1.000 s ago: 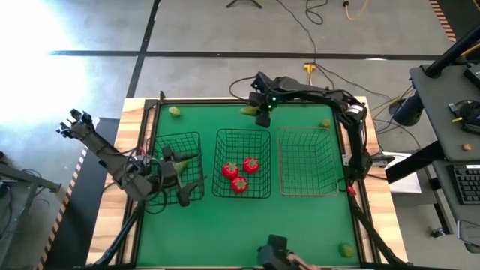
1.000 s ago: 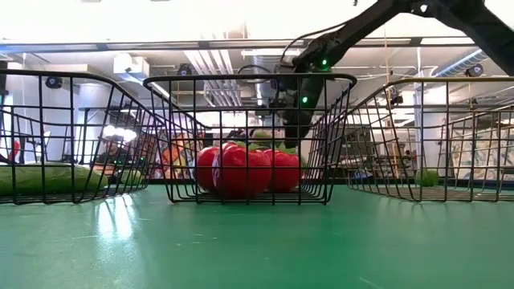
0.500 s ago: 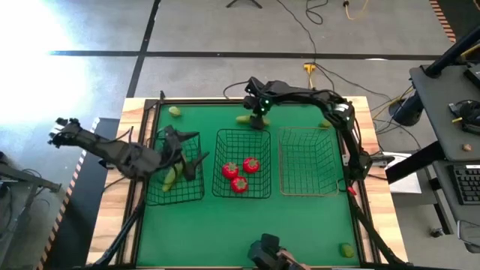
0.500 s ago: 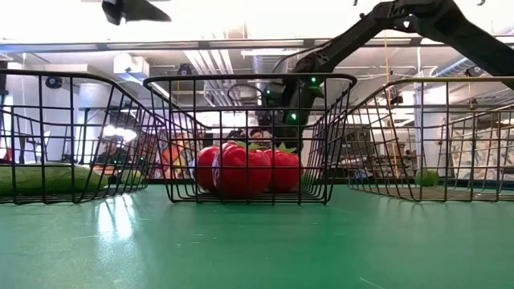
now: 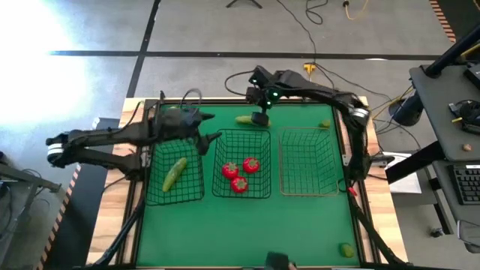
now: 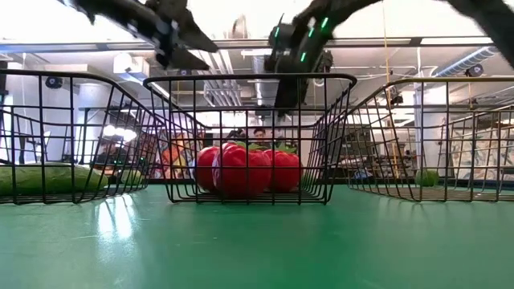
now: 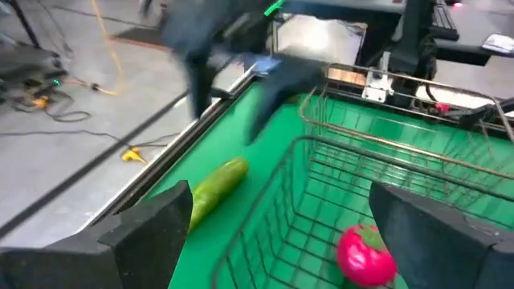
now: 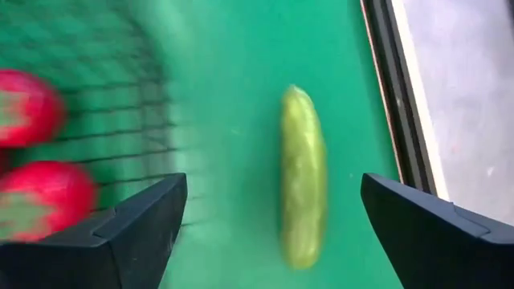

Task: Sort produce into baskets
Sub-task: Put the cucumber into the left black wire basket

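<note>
Now my right gripper hangs above the loose cucumber by the table's far edge, fingers wide open and holding nothing, lifting away after letting it go. My left gripper, also open and empty, is over the left black basket, where one cucumber lies. Three tomatoes sit in the middle basket; the tan basket has nothing.

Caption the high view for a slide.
Right gripper hovers open over a loose cucumber; left gripper open above the left basket.
</note>
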Tool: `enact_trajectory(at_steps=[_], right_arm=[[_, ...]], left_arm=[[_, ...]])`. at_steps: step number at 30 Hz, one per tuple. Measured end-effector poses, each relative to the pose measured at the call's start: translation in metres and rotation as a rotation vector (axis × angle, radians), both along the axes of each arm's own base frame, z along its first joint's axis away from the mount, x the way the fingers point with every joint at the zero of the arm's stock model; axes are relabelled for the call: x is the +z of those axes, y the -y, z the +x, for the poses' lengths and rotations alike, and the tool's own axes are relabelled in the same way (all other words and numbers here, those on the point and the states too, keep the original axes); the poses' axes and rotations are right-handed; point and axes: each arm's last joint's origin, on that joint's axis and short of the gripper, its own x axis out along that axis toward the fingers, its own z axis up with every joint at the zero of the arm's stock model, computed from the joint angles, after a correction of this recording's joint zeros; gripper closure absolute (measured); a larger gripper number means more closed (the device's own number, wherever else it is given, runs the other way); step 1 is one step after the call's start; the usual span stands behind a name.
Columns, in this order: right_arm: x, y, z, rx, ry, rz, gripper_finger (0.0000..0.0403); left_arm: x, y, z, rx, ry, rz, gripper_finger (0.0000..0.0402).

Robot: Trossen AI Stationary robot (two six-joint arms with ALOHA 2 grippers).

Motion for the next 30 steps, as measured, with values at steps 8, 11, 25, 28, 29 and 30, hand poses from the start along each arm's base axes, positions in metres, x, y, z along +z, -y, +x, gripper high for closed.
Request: enact_trajectory(at_steps=[8, 11, 25, 28, 29, 30], right_arm=[[0.047, -0.104, -0.058, 0.077, 0.179, -0.001, 0.0037], [0.048, -0.143, -0.087, 0.102, 0.336, 0.020, 0.0037], [0.002, -0.206, -0.184, 0.014, 0.608, 0.160, 0.0037], [-0.003, -0.207, -0.196, 0.016, 0.659, 0.161, 0.0037], [-0.005, -0.207, -0.199, 0.015, 0.676, 0.158, 0.0037], [-0.006, -0.207, -0.202, 0.013, 0.690, 0.158, 0.0037]], left_arm=[[-0.013, -0.084, 0.039, -0.165, -0.071, -0.032, 0.0043], [-0.030, -0.104, 0.063, -0.234, -0.129, -0.027, 0.0043], [-0.080, -0.212, 0.113, -0.428, -0.212, -0.249, 0.0098], [-0.094, -0.216, 0.120, -0.449, -0.258, -0.270, 0.0104], [-0.098, -0.216, 0.123, -0.456, -0.268, -0.273, 0.0105], [-0.100, -0.217, 0.124, -0.461, -0.274, -0.271, 0.0105]])
